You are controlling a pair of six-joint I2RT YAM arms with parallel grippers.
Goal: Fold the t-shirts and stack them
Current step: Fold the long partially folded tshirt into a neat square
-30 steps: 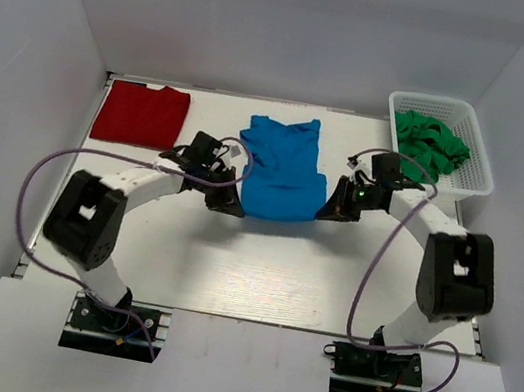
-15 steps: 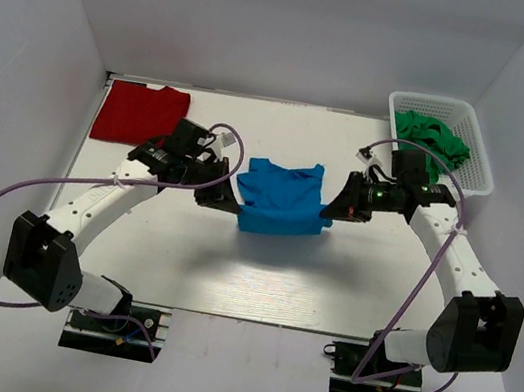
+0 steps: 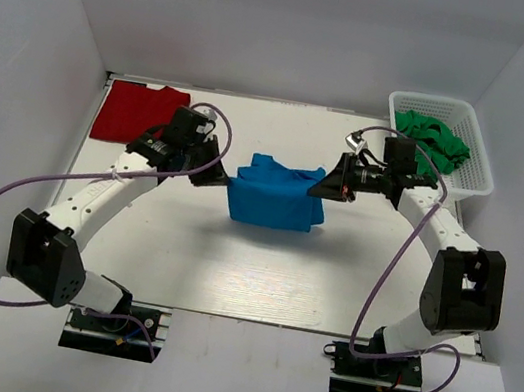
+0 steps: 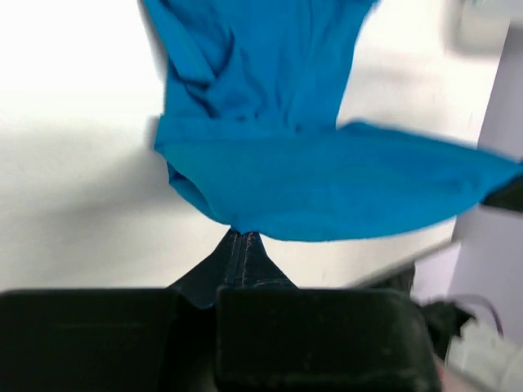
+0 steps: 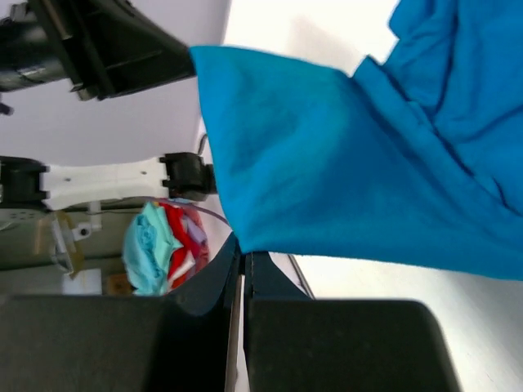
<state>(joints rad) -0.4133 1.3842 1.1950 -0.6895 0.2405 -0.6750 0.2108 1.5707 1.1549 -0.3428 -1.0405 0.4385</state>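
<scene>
Folding blue t-shirt [image 3: 275, 196] mid-step: one edge raised over centre of white worktop [image 3: 258, 277], rest hanging and bunching below, apparently touching the surface on far side. Gripped at left end of raised edge by left claw [image 3: 217, 176], squeezed narrow on the cloth. Gripped at right end by right claw [image 3: 322, 186], likewise clamped tight on blue fabric. Backed up by both wrist views: dark tips closed to a sliver, w/ fabric fanning out from each pinch. Stretched fairly straight btwn the two claws, w/ slight droop mid-span.

Elsewhere: dark red t-shirt [image 3: 139, 112] lying flat and squared up at far-left corner, well apart from the blue one. White plastic basket [image 3: 431, 99] at far-right corner, holding crumpled green cloth [image 3: 431, 145].

Judged as the fold-over stage, approx halfway thru task: red looking folded, blue not yet flat, stacking not yet begun.

To do it well:
- Move both claws in step, same height & pace, to avoid skewing the crease.
- Hold tension across the edge: enough to stop mid-span sag, not so much as to pull cloth out of a pinch.
- Carry raised edge over the bunched lower layer w/o dragging it along.
- Line up w/ opposite edge, lower close to the surface, then let go on both sides together.
- Mind the basket rim during any outward swing on the right.
- Expect soft cloth to wrinkle; smooth after release if poss.
</scene>
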